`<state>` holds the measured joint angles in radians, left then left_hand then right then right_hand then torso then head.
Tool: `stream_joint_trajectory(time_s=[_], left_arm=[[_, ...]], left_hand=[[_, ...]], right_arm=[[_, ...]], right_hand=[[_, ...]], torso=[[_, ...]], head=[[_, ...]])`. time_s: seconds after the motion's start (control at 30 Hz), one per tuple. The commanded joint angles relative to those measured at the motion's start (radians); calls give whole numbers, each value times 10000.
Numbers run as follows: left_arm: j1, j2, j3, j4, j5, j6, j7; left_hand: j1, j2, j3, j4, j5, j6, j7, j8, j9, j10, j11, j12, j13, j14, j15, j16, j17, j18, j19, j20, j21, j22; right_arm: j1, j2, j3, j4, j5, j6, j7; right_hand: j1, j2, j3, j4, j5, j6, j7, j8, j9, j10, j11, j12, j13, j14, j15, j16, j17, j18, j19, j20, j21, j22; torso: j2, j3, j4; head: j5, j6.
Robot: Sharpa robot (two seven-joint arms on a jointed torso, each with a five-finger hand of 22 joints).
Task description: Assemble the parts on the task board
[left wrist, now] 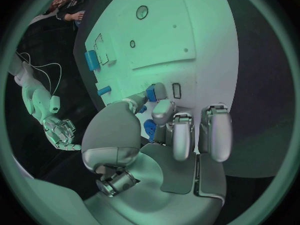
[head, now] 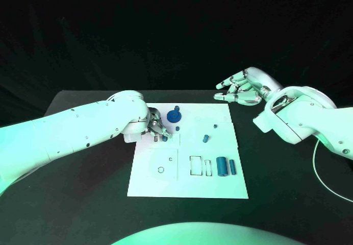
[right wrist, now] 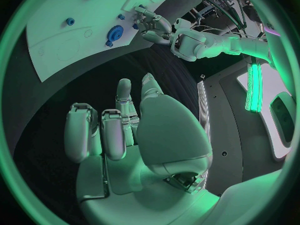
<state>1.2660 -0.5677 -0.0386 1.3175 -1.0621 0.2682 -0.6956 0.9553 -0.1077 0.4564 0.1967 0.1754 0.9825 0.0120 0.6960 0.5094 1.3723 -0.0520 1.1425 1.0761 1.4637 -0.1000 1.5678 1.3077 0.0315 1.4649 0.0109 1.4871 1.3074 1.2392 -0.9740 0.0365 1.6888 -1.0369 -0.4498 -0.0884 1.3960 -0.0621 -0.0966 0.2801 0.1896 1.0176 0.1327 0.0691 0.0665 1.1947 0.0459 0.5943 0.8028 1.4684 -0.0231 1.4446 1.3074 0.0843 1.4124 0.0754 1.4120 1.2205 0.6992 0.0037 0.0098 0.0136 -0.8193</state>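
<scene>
The white task board [head: 151, 176] lies in the middle of the black table. My left hand [head: 153, 126] is over its far left part, and thumb and a finger pinch a small blue part [left wrist: 150, 93], its tip showing under the fingers [head: 165, 137]. A round blue part [head: 174, 116] stands just beyond the hand [left wrist: 150, 129]. A short blue peg [head: 206, 138] lies mid-board. Two longer blue parts [head: 221, 166] [head: 231, 166] lie side by side at the right edge. My right hand [head: 243, 87] hovers past the board's far right corner, fingers apart and empty [right wrist: 125, 125].
The board has rectangular cut-outs [head: 197, 166] and a small round hole [head: 161, 169] in its near half. A thin white cable [head: 318, 168] runs along the table at the right. Bare black table surrounds the board.
</scene>
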Motion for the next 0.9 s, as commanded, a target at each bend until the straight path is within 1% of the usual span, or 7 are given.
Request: stream_joint_trajectory(time_s=[0.03,0.13,0.4,0.5,0.7,0.77,0.9], left_arm=[[-78,14,-54,-9,-66,403,-701],[-78,-13,-43,-6,-106,348,-702],[-77,-192,16,122,-180,81,-688],[-70,-315,99,254,-191,-49,-682],[-1,-557,350,620,-134,-362,-657],[28,-669,535,811,-12,-515,-647],[177,-850,766,1033,142,-507,-645]], left_hand=[[-195,-83,-445,141,-39,43,37,-66,-58,71,0,42,16,1071,-73,30,2631,-76,701,-80,41,1761],[-261,-111,-1039,292,-95,84,6,-85,-132,92,-15,44,27,1071,-94,30,2631,-81,710,-97,56,1786],[-97,73,-2142,650,-737,147,-18,-82,-282,137,-47,52,59,1071,-117,30,2631,-88,725,-126,70,1824],[-30,118,-2395,747,-829,156,-23,-72,-318,148,-50,57,70,1071,-120,30,2631,-84,721,-131,58,1816],[63,183,-2841,887,-1026,133,-16,-65,-383,119,-46,-8,10,1071,-123,30,2631,-59,687,-133,-35,1732],[131,188,-3022,898,-1060,42,16,-87,-416,-2,-18,-189,-177,1071,-105,30,2631,-32,644,-121,-136,1636],[323,206,-3439,910,-1064,-329,168,-187,-505,-607,112,-1104,-1140,1071,-7,30,2631,30,533,-45,-385,1406]], right_arm=[[-6,-2,0,21,-33,131,58],[-6,-4,0,20,-24,134,62],[-6,-14,-6,8,-7,146,60],[-6,-20,-10,-2,-1,149,60],[-8,-7,-21,-45,7,144,67],[-9,16,-28,-72,30,142,78],[-18,47,-47,-121,69,146,84]], right_hand=[[-102,6,-87,6,71,45,-9,24,13,28,-1,-8,-11,664,-60,-54,1030,-122,-74,15,-56,-17],[-146,3,-130,30,88,45,-8,20,12,30,0,-4,-13,658,-58,-78,1003,-122,-75,15,-59,-20],[-220,14,-192,60,114,46,-6,15,11,34,3,4,-13,655,-56,-96,985,-120,-79,17,-65,-29],[-220,14,-192,60,114,46,-6,15,11,34,3,4,-13,655,-56,-96,985,-120,-79,17,-65,-29],[-253,28,-217,69,138,47,-6,13,10,36,4,8,-13,655,-56,-101,980,-118,-84,18,-72,-40],[-264,32,-225,72,147,47,-6,13,10,36,4,9,-13,654,-55,-105,975,-117,-87,18,-74,-45],[-276,37,-235,75,156,46,-5,11,10,35,5,10,-13,649,-55,-122,955,-112,-99,18,-88,-72]], torso=[[-6,-4,0],[-3,-9,-7],[1,-7,1],[-2,-7,6],[-2,-2,8],[4,-3,-12],[10,-5,-43]], head=[[-2,7],[-10,3],[-38,19],[-38,16],[-14,43],[9,52],[31,76]])
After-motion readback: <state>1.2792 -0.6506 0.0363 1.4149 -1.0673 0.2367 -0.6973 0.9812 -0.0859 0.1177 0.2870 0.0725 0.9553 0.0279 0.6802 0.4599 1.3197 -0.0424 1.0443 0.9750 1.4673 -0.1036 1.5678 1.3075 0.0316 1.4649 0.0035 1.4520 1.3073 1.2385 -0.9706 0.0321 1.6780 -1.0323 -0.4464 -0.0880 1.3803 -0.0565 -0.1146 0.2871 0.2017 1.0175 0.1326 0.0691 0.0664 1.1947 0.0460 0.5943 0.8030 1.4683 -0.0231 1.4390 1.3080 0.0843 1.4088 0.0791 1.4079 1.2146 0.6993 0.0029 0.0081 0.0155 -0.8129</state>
